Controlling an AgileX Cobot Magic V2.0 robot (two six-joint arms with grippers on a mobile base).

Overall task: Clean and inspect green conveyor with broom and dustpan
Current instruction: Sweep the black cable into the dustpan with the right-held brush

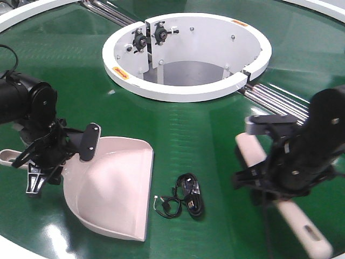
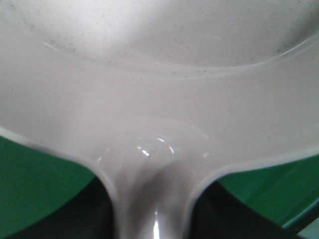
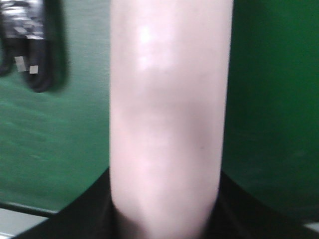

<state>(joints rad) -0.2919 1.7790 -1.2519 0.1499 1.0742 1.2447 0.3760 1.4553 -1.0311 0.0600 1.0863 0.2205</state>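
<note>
The green conveyor [image 1: 205, 124] fills the front view. On it at lower left lies the pale dustpan [image 1: 113, 183], mouth toward the right, with its thin handle running left. My left gripper [image 1: 43, 162] is shut on that handle. In the left wrist view the dustpan [image 2: 159, 74] fills the frame and its neck runs down between the dark fingers of the left gripper [image 2: 152, 219]. At right, the beige broom [image 1: 250, 154] lies slanted, handle end near the front edge. My right gripper [image 1: 275, 186] is shut across its middle. The broom [image 3: 169, 99] runs up from the right gripper [image 3: 167, 219]; no bristles show.
A coiled black cable [image 1: 186, 199] lies on the belt between dustpan and broom, and the cable [image 3: 35, 64] shows at upper left of the right wrist view. The white central ring [image 1: 178, 91] stands behind. Steel rollers [image 1: 275, 100] cross the seam at right. The white rim [image 1: 11, 245] edges the front.
</note>
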